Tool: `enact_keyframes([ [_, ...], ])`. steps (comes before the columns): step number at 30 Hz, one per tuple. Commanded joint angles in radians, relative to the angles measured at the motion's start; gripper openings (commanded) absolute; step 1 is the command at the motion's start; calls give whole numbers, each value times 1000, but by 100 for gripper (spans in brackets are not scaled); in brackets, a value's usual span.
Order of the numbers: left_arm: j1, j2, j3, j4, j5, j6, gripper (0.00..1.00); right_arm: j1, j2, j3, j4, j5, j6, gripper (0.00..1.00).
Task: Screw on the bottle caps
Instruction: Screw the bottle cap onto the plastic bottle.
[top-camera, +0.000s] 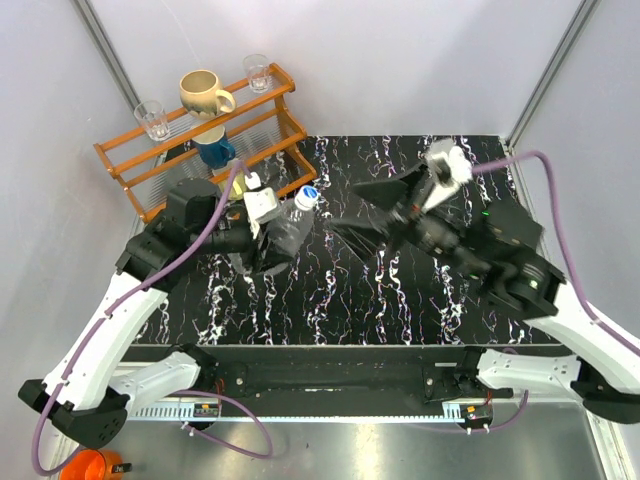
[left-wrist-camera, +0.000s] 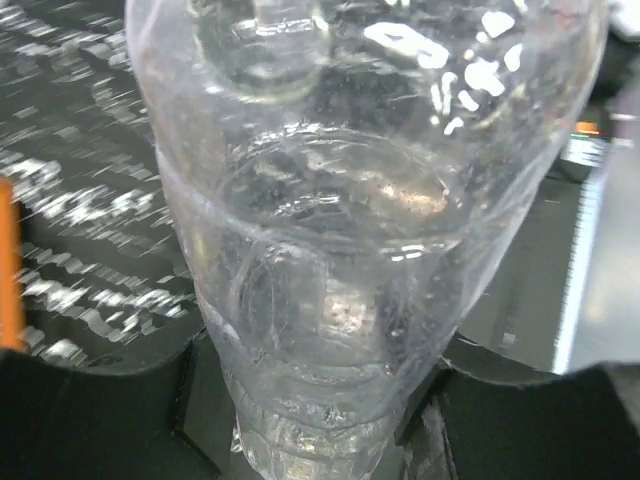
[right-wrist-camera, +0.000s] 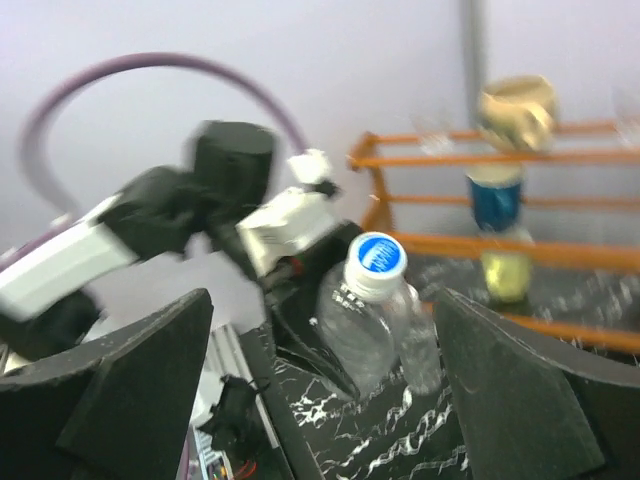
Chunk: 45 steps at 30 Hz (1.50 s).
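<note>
Left tool (left-wrist-camera: 315, 420) clasps bottle (left-wrist-camera: 340, 250); right wrist shows cap (right-wrist-camera: 377, 257), seemingly on.

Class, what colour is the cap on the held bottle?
The cap is white with a blue top; right wrist view.

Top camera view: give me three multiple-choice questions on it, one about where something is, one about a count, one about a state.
1. Where is the cream mug? A) on the orange rack B) in a sink C) on a stove
2. How many clear glasses stand on the rack? A) one B) two C) four
3. The bottle in the left jaws is: A) capped B) uncapped C) crushed flat

Answers: 1 A, the mug sits on the rack's top shelf. 2 B, one glass stands at each end of that shelf. 3 A, a white, blue-topped cap sits on its neck.
</note>
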Motion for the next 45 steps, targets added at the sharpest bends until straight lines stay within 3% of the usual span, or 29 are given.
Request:
enact_keyframes([
  [1, 2, 3, 33, -8, 497, 11, 3, 6, -99, -51, 79, -506, -328, 100],
  [2, 2, 7, 27, -11, 571, 8, 3, 6, -117, -54, 67, -620, -350, 100],
  [3, 2, 8, 22, -10, 678, 1, 3, 4, -122, -51, 42, -667, -370, 100],
  [5, 2, 16, 16, -7, 763, -19, 1, 3, -113, -30, 33, -722, -387, 100],
  [14, 2, 22, 1, -13, 1022, -76, 0, -37, 25, 62, 59, -803, -381, 98],
  [20, 2, -9, -48, 35, 1052, -136, 0, -184, 113, 84, 250, -968, -191, 95],
  [29, 2, -10, -67, 50, 1009, -134, 0, -198, 210, 93, 486, -1124, -2, 94],
  [34, 2, -7, -70, 52, 1000, -130, 0, -198, 260, 119, 522, -1210, 80, 89],
  [45, 2, -7, -70, 52, 983, -124, 0, -203, 286, 133, 511, -1186, 67, 83],
])
